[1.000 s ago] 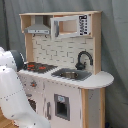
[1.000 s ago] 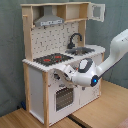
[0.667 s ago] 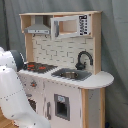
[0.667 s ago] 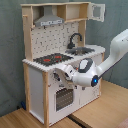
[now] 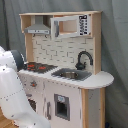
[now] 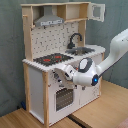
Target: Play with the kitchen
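With the gripper point(image 6: 59, 76) at the kitchen point(image 6: 60, 55) front, just above the oven door point(image 6: 62, 97) and below the hob point(image 6: 52, 59), finger state unreadable, it should ease squarely onto the knobs, avoiding sideways force.

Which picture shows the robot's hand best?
The second exterior view. There the gripper is out in the open, at the front of the toy kitchen just under the hob. In the first exterior view only the white arm fills the first exterior view's left corner; the hand itself is hidden.
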